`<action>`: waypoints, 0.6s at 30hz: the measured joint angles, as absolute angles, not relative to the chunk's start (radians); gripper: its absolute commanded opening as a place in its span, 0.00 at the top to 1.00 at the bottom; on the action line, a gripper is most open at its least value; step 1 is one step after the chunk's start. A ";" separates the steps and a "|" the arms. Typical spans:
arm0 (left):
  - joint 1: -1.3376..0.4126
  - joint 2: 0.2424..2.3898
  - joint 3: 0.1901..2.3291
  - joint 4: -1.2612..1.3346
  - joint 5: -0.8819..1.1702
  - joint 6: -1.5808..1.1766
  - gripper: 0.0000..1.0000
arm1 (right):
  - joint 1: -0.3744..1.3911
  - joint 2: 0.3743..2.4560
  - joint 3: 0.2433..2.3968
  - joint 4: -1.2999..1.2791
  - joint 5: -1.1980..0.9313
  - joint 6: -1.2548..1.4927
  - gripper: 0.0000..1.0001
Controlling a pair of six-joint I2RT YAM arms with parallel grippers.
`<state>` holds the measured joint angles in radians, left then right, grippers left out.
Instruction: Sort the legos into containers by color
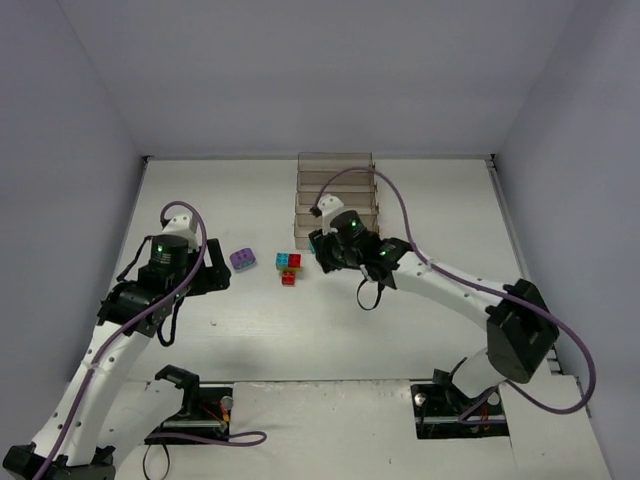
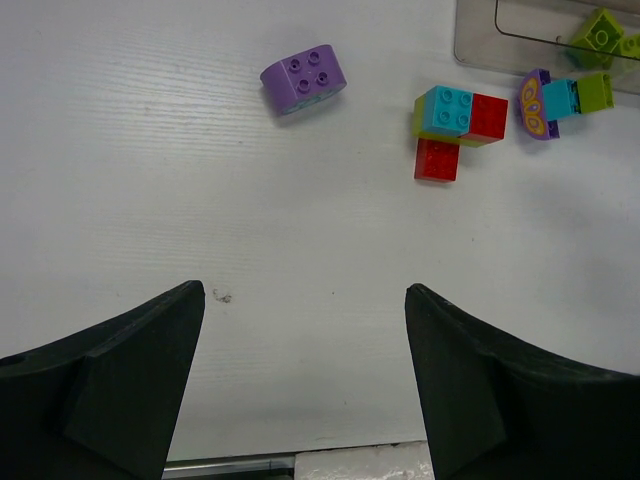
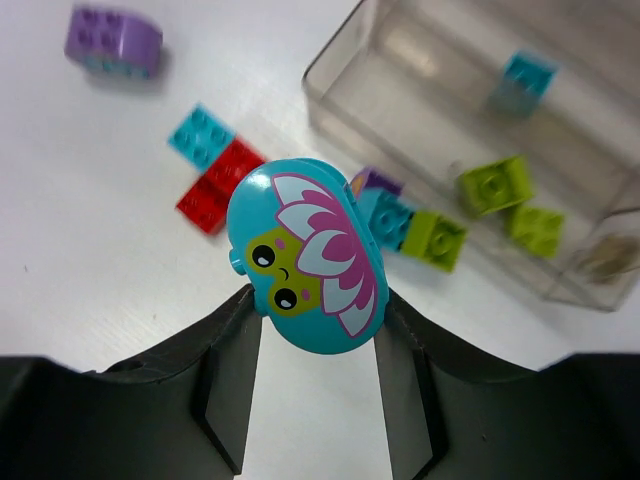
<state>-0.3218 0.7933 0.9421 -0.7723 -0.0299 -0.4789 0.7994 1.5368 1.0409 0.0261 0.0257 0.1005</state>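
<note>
While the top camera hides what my right gripper (image 1: 324, 247) carries at the foot of the tiered rack (image 1: 335, 170), the right wrist view settles it: the jaws pinch a teal rounded piece (image 3: 305, 255) printed with a lotus face, near the closest tray (image 3: 350, 120). Two lime bricks (image 3: 495, 185) lie in that tray. My left gripper (image 2: 305, 300) stands wide and empty over the table (image 2: 150, 200). Beyond it lie a purple brick (image 2: 304, 80), a cyan-and-red cluster (image 2: 455, 120) and, just beside the tray, a purple-teal-lime stack (image 2: 565, 98).
</note>
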 measured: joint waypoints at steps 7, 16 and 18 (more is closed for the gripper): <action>-0.322 0.813 0.940 -0.769 -0.030 -0.478 0.25 | 0.616 1.464 1.173 0.018 -0.015 -0.012 1.00; -0.321 0.852 0.940 -0.754 -0.029 -0.472 0.25 | 0.453 1.629 1.325 -0.008 -0.141 -0.165 0.99; -0.322 0.868 0.940 -0.750 -0.027 -0.472 0.25 | 0.434 1.702 1.367 -0.014 -0.163 -0.198 0.98</action>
